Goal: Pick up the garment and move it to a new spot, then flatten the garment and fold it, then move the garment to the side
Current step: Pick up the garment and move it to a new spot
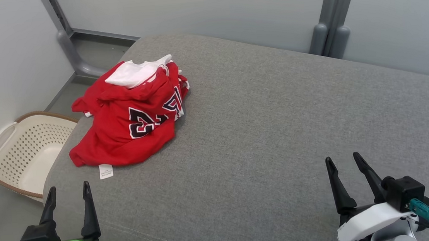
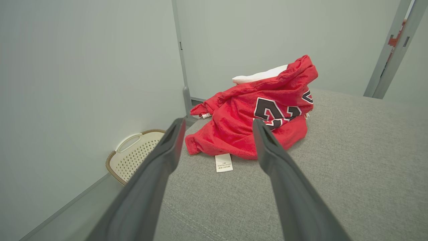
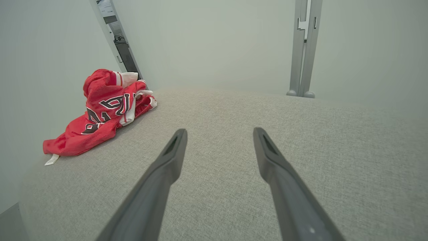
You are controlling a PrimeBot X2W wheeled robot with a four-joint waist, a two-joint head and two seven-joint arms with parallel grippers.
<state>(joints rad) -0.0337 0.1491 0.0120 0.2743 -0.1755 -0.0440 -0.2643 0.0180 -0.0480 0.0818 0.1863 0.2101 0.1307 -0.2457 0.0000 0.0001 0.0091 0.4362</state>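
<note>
A red jersey [image 1: 129, 120] lies crumpled in a heap at the far left corner of a grey cushioned surface [image 1: 277, 130], its white lining turned up on top and a white tag [image 1: 106, 171] trailing from the near hem. The left gripper [image 1: 67, 191], fingers spread, hangs low at the near left edge and points toward the heap, apparently placed for the first pick-up. The right gripper [image 1: 342, 161], fingers likewise spread and holding nothing, waits at the near right over bare fabric, well apart from the jersey. Beside the surface on the floor stands a cream laundry basket [image 1: 7, 154]. No step of the task looks begun.
</note>
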